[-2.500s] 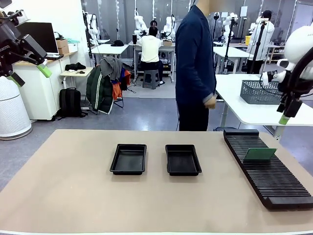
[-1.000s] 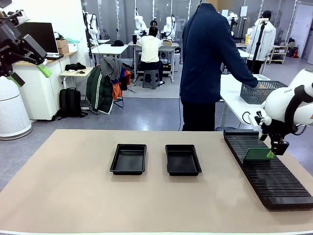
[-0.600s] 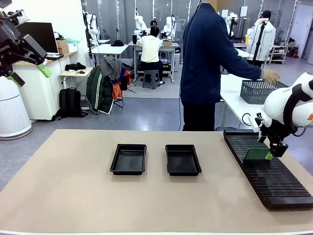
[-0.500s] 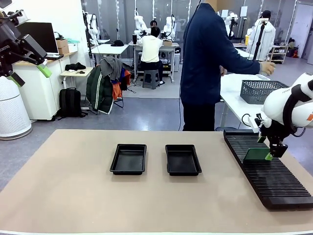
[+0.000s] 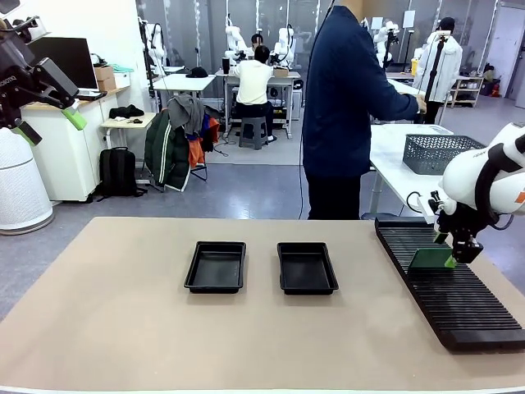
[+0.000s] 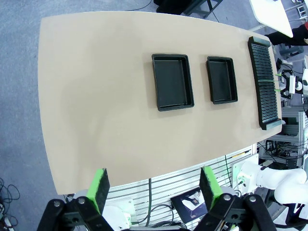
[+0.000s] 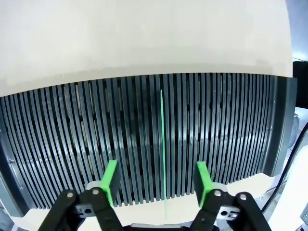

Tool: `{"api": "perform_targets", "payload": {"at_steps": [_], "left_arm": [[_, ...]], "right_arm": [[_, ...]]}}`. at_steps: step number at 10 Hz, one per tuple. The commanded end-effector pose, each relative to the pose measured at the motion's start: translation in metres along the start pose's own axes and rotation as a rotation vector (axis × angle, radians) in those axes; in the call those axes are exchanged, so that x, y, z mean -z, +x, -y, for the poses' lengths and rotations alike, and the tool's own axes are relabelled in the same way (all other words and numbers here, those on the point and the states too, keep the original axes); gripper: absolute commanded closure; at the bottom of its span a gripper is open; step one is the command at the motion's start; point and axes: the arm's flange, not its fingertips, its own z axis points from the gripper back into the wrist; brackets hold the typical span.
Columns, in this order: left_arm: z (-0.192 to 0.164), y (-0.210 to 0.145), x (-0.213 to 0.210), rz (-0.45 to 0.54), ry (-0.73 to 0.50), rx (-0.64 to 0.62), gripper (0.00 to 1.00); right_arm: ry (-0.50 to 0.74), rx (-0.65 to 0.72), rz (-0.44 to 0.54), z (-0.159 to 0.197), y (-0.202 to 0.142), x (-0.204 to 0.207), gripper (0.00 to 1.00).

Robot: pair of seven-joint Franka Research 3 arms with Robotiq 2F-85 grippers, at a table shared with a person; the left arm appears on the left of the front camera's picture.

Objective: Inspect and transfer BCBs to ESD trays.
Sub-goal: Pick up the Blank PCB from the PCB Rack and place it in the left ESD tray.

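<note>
One green BCB (image 5: 432, 259) stands upright in a slot of the long black ribbed rack (image 5: 451, 287). In the right wrist view I see the board edge-on as a thin green line (image 7: 162, 144). My right gripper (image 5: 454, 255) (image 7: 156, 182) straddles it, with a gap between each pad and the board. Two empty black ESD trays (image 5: 216, 267) (image 5: 307, 268) lie side by side mid-table, also seen from above as the left tray (image 6: 172, 82) and the right tray (image 6: 222, 80). My left gripper (image 5: 49, 123) (image 6: 154, 190) hangs open, high above the table's left side, holding nothing.
A person in a dark jacket (image 5: 344, 98) stands behind the far edge, reaching toward a white side table with a grey mesh basket (image 5: 435, 153). The rack (image 7: 72, 125) runs along the table's right edge. Bare tan tabletop (image 5: 123, 328) surrounds the trays.
My right arm came down from high on the right and set its fingers around the board in the rack; the jaws have narrowed a little. The person turned to the side table.
</note>
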Motion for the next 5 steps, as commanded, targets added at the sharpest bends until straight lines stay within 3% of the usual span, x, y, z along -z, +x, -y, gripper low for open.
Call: {"api": "perform_targets", "payload": {"at_steps": [1, 4, 5], "left_arm": [[0.0002, -0.0003, 0.0006, -0.001, 0.001, 0.0, 0.0], [0.0002, -0.0003, 0.0006, -0.001, 0.001, 0.0, 0.0], [0.0002, -0.0003, 0.0006, -0.001, 0.001, 0.0, 0.0]], "right_arm": [[-0.03, -0.03, -0.022, 0.0033, -0.0041, 0.0052, 0.26], [-0.027, -0.041, -0.017, 0.0037, -0.0046, 0.0057, 0.44], [-0.025, -0.04, -0.025, 0.0039, -0.0043, 0.0064, 0.42]]}}
